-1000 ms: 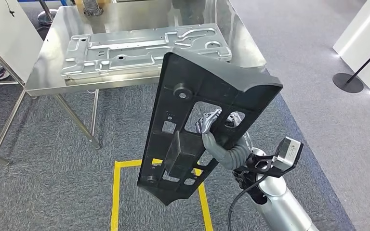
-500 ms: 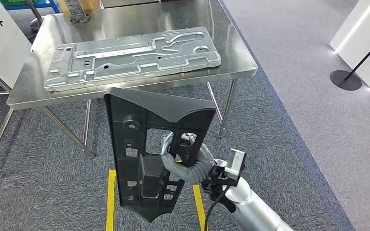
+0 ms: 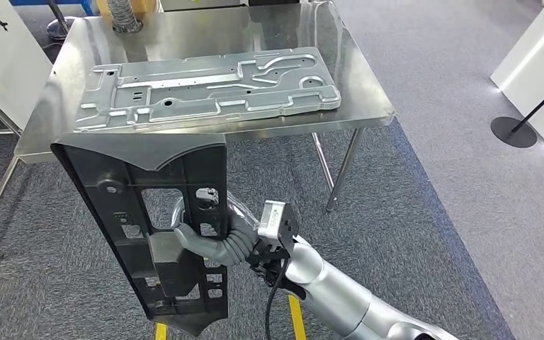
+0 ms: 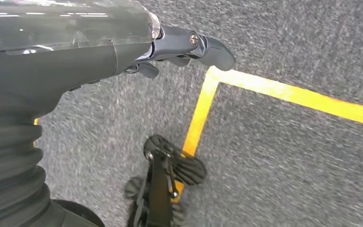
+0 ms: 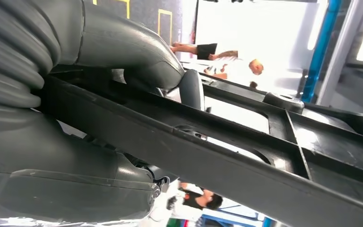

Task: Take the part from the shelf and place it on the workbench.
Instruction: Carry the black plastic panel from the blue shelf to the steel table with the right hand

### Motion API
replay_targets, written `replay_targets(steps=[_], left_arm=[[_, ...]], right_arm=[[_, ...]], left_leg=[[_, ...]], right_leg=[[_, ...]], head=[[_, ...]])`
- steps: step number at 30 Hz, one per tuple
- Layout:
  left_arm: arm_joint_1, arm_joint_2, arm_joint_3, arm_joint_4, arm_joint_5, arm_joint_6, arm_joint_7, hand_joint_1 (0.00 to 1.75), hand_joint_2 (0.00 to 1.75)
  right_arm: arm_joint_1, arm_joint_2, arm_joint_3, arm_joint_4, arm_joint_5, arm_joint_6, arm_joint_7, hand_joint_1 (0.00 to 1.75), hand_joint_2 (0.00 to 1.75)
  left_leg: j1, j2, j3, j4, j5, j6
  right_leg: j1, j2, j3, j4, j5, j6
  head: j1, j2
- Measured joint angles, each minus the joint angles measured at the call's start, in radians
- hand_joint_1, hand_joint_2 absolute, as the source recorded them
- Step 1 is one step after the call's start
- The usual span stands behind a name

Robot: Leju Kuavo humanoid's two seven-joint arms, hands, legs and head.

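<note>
The robot's right hand (image 3: 198,237) holds the black plastic part (image 3: 152,227). Its fingers go through one of the holes in the part and wrap around a bar there. The part stands almost upright in the air, a little tilted, in front of the robot and above the grey carpet (image 3: 425,212). It is near the front edge of the shiny metal workbench (image 3: 368,99) but not on it yet.

A big silver metal plate (image 3: 205,88) lies flat on the workbench and covers much of the top. Bare metal shows at the front edge and on the right side.

The left hand (image 4: 189,45) hangs down over the carpet, near a yellow tape line (image 4: 283,94). It holds nothing, and its fingers look a little curled.

The part looks hard and stiff, so it should not bend. It is long and full of holes and ribs, so I think it is not very heavy, but it may swing because the hand holds it near the middle with one grip. The bars around the holes look like good places to hold. The smooth plastic could slip, so a firm grip seems wise
</note>
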Motion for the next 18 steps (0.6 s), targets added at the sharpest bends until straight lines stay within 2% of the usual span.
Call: replay_targets(steps=[1, 2, 5, 7, 8, 10, 11, 12, 13, 15, 16, 17, 18], left_arm=[[0.000, 0.000, 0.000, 0.000, 0.000, -0.001, 0.000, 0.00, 1.75], [0.000, 0.000, 0.000, 0.000, 0.000, -0.001, -0.001, 0.00, 1.75], [0.000, 0.002, 0.000, 0.000, 0.000, -0.002, -0.002, 0.00, 1.75], [-0.001, 0.003, 0.000, 0.000, 0.000, -0.003, -0.002, 0.00, 1.75], [-0.001, 0.004, 0.000, 0.000, 0.001, -0.003, -0.003, 0.00, 1.75], [0.001, 0.005, 0.000, 0.000, 0.003, -0.004, -0.006, 0.00, 1.75], [0.004, 0.006, 0.000, 0.000, 0.005, -0.004, -0.007, 0.00, 1.75], [0.007, 0.007, 0.000, 0.000, 0.006, -0.004, -0.008, 0.00, 1.75], [0.010, 0.008, 0.000, 0.000, 0.008, -0.004, -0.009, 0.00, 1.75], [0.013, 0.009, 0.000, 0.000, 0.011, -0.004, -0.009, 0.00, 1.75], [0.013, 0.009, 0.000, 0.000, 0.011, -0.004, -0.009, 0.00, 1.75], [0.012, 0.009, 0.000, 0.000, 0.011, -0.005, -0.009, 0.00, 1.75], [0.012, 0.010, 0.000, 0.000, 0.012, -0.005, -0.009, 0.00, 1.75]], right_arm=[[-0.008, 0.003, 0.002, 0.012, -0.001, -0.002, -0.007, 1.75, 1.75], [-0.015, 0.006, 0.004, 0.023, -0.002, -0.003, -0.012, 1.75, 1.75], [-0.029, 0.016, 0.005, 0.053, -0.004, -0.006, -0.019, 1.75, 1.75], [-0.039, 0.025, 0.006, 0.075, -0.004, -0.006, -0.028, 1.75, 1.75], [-0.043, 0.030, 0.006, 0.086, -0.003, -0.004, -0.037, 1.75, 1.75], [-0.044, 0.034, 0.006, 0.109, -0.001, 0.003, -0.056, 1.75, 1.75], [-0.040, 0.034, 0.006, 0.117, 0.000, 0.007, -0.063, 1.75, 1.75], [-0.034, 0.031, 0.007, 0.122, 0.001, 0.010, -0.068, 1.75, 1.75], [-0.030, 0.028, 0.008, 0.126, 0.002, 0.012, -0.071, 1.75, 1.75], [-0.025, 0.022, 0.011, 0.129, 0.002, 0.012, -0.075, 1.75, 1.75], [-0.026, 0.020, 0.012, 0.130, 0.002, 0.012, -0.076, 1.75, 1.75], [-0.026, 0.018, 0.012, 0.131, 0.002, 0.012, -0.077, 1.75, 1.75], [-0.026, 0.016, 0.012, 0.133, 0.002, 0.012, -0.077, 1.75, 1.75]], left_leg=[[-0.001, -0.002, 0.006, 0.000, -0.006, -0.004], [-0.003, -0.002, 0.010, -0.001, -0.011, -0.009], [-0.001, 0.001, 0.016, -0.006, -0.019, -0.025], [0.000, 0.003, 0.008, 0.025, -0.039, -0.034], [0.002, 0.004, -0.014, 0.072, -0.060, -0.039], [0.006, 0.005, -0.091, 0.207, -0.109, -0.048], [0.008, 0.006, -0.129, 0.261, -0.119, -0.052], [0.011, 0.006, -0.151, 0.282, -0.110, -0.055], [0.014, 0.006, -0.155, 0.264, -0.080, -0.058], [0.020, 0.007, -0.117, 0.143, 0.008, -0.062], [0.020, 0.008, -0.091, 0.080, 0.037, -0.062], [0.019, 0.008, -0.074, 0.039, 0.051, -0.057], [0.017, 0.007, -0.066, 0.022, 0.049, -0.050]], right_leg=[[0.003, 0.000, 0.023, -0.060, 0.025, -0.006], [0.005, 0.000, 0.037, -0.095, 0.034, -0.011], [0.005, 0.003, 0.049, -0.119, 0.028, -0.021], [-0.002, 0.003, 0.066, -0.134, 0.026, -0.029], [-0.005, 0.002, 0.075, -0.140, 0.024, -0.033], [-0.005, 0.001, 0.086, -0.142, 0.017, -0.036], [-0.005, 0.001, 0.090, -0.141, 0.012, -0.036], [-0.006, 0.002, 0.095, -0.141, 0.007, -0.035], [-0.006, 0.003, 0.101, -0.140, 0.001, -0.032], [-0.009, 0.004, 0.116, -0.135, -0.014, -0.024], [-0.007, 0.005, 0.121, -0.130, -0.023, -0.017], [-0.006, 0.005, 0.123, -0.127, -0.029, -0.011], [-0.004, 0.006, 0.124, -0.125, -0.034, -0.005]], head=[[-0.001, 0.000], [-0.002, 0.000], [-0.003, 0.000], [-0.008, 0.000], [-0.011, 0.000], [-0.014, 0.000], [-0.014, 0.000], [-0.014, 0.000], [-0.014, 0.000], [-0.014, 0.000], [-0.015, 0.000], [-0.015, 0.000], [-0.015, 0.000]])
